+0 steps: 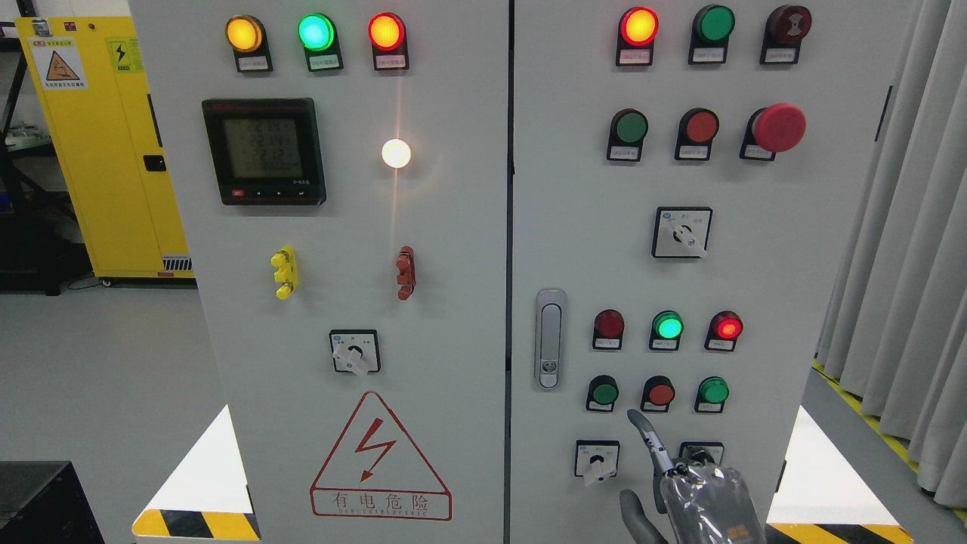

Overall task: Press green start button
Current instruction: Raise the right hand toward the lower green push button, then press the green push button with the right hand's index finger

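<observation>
Facing a grey electrical control cabinet point(453, 317) with two doors, a yellow cabinet point(106, 151) standing farther back at the left and grey curtains point(906, 264) hanging at the right. On the right door, low down, a row of three push buttons: a green start button point(604, 393) at the left, a red button point(661, 394) in the middle, a second green button point(712, 391) at the right. Just above that row, three indicator lamps, the middle green lamp point(668, 326) and the right red lamp point(728, 328) lit. Entering from the bottom edge at the right, the right hand point(691, 491), grey and glossy, with index finger point(647, 438) stretched up and leftward, thumb out to the side, remaining fingers curled in, holding nothing. Fingertip just below the button row, between the left green button and the red one, apart from both as far as visible. Beside the finger, a rotary selector switch point(597, 459) at its left; another switch partly hidden behind the knuckles. Left of the buttons, a silver door latch point(551, 338). On the left door, a digital meter point(264, 151), a lit white lamp point(396, 153) and a red high-voltage warning triangle point(380, 461).
</observation>
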Robot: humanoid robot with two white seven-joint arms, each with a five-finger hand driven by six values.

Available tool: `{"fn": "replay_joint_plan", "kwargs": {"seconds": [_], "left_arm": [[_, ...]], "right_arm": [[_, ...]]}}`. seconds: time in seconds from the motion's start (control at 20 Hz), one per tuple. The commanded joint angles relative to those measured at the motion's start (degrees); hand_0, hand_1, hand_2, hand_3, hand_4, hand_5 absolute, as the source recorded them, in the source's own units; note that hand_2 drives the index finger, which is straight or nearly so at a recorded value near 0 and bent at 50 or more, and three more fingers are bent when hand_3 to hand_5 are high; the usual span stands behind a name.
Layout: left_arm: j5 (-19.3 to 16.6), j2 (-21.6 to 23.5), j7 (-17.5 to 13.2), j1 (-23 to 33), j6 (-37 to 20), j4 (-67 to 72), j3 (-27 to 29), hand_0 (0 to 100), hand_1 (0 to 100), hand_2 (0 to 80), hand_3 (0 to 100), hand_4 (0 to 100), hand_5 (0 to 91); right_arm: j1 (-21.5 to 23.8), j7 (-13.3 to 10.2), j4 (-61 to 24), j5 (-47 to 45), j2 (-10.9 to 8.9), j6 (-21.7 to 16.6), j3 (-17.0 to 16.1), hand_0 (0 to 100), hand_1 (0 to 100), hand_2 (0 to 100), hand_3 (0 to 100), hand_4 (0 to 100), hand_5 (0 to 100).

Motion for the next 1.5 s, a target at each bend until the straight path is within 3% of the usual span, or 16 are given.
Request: {"fn": "replay_joint_plan", "kwargs": {"seconds": [0.0, 1.45], "left_arm": [[-0.09, 0.07, -0.04, 0.00, 0.05, -0.01, 0.01, 12, 56, 0.0, 0, 0, 0.0], [0.00, 0.07, -0.04, 0.00, 0.05, -0.01, 0.01, 12, 56, 0.0, 0, 0, 0.0]], "right_arm": [[-1.22, 0.08, 1.52, 1.42, 1.93, 0.00, 1.11, 58, 87, 0, 94, 99, 100], [-4.20, 1.31, 3.54, 0.98, 1.93, 1.14, 2.44, 68, 89, 0, 94, 100, 100]]}}
